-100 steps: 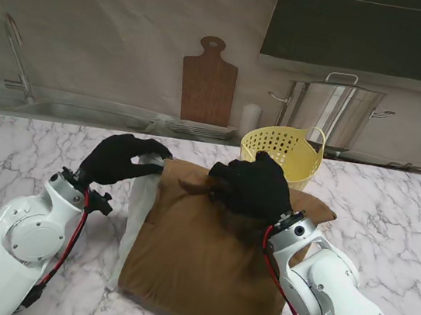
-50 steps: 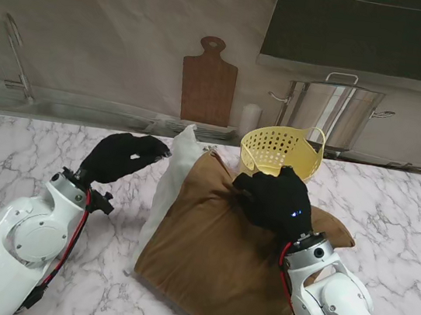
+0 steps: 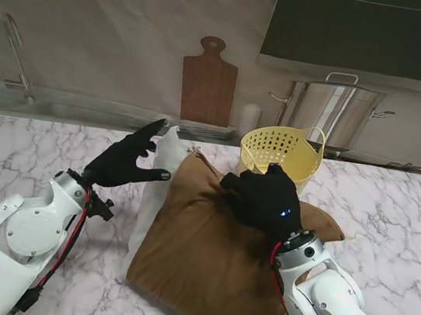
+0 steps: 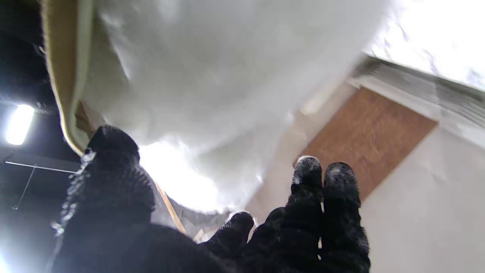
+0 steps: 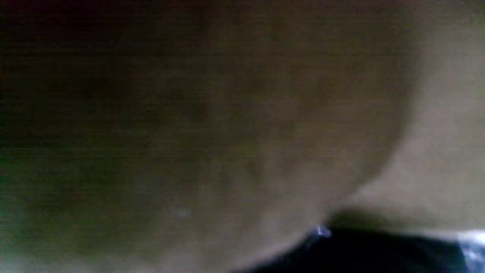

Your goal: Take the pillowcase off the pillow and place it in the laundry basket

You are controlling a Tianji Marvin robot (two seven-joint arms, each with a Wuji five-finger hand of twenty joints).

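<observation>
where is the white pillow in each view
Stand view: the white pillow pokes out of the brown pillowcase on its left side, beside the left robot hand.
Left wrist view: it fills the picture's middle, beyond the fingertips.
Right wrist view: not in it; only blurred brown cloth.
Shared landmark: the wooden cutting board, also in the left wrist view.

White marble tabletop (image 3: 31, 148), brown wooden cutting board (image 3: 207, 84) leaning on the wall, big shiny metal pot (image 3: 332, 110) with a lid to its right, small white cup (image 3: 249, 119) between them, tap (image 3: 17, 56) far left
</observation>
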